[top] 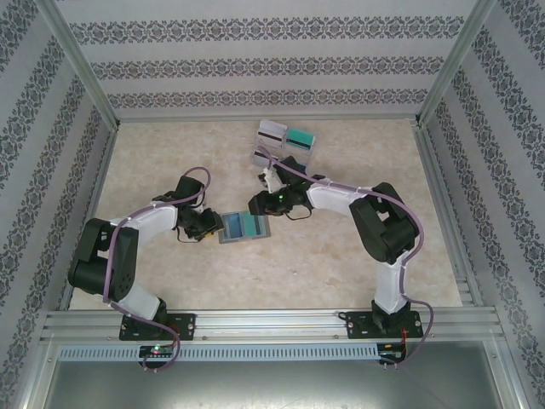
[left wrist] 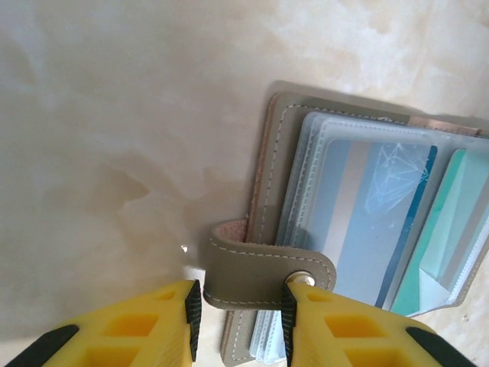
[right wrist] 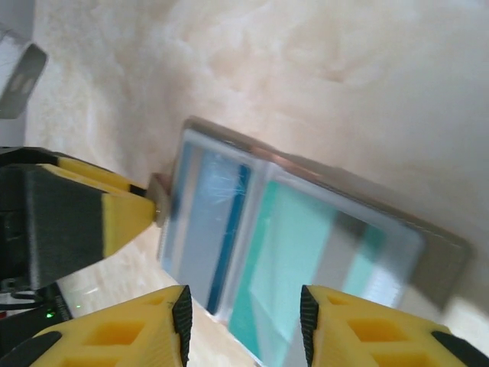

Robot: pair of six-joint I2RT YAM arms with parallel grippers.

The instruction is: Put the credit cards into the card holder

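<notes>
The holder (top: 244, 227) lies open mid-bench (top: 341, 273), and two sleeves are already filled: a blue card (left wrist: 374, 214) and a teal card (left wrist: 451, 229). The left pincer (left wrist: 241, 310) is at the holder's strap (left wrist: 260, 264), fingers part open. The right pincer (right wrist: 244, 321) hovers just over the teal side, fingers apart, empty. More cards wait in the rack (top: 285, 145) at the back, so the job looks only partly done.
</notes>
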